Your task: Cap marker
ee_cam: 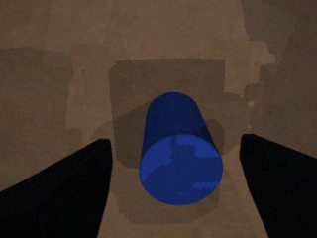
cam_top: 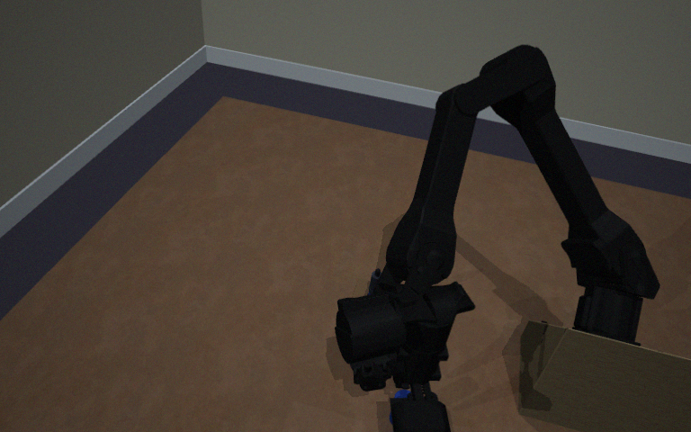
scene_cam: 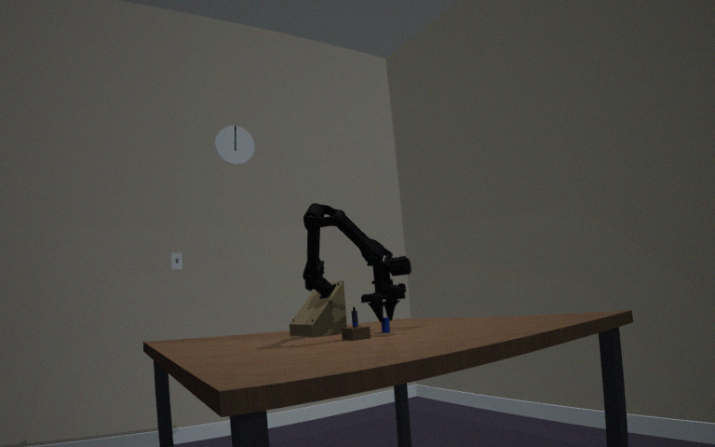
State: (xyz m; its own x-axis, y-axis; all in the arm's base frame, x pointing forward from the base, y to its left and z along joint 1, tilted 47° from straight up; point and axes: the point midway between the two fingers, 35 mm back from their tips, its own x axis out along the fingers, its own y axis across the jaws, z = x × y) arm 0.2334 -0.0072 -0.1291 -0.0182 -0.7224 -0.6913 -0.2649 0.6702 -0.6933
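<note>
The blue cap (cam_top: 402, 394) (scene_cam: 385, 325) (ee_cam: 180, 171) stands upright on the table (scene_cam: 474, 331). My gripper (scene_cam: 385, 318) (ee_cam: 176, 148) is open and points down over the cap. In the wrist view one fingertip is on each side of the cap, with a gap on both sides. In the exterior view the fingertips are about level with the cap's top. The dark marker (cam_top: 374, 282) (scene_cam: 354, 317) stands upright in the brown holder block (scene_cam: 356, 333), left of the cap in the exterior view. In the top view the arm hides the holder and most of the marker.
The wedge-shaped wooden base (cam_top: 611, 372) (scene_cam: 316, 313) carries the arm. It stands behind and left of the holder block in the exterior view. The marker and holder stand close beside the gripper. Shadows of the arm fall around the cap.
</note>
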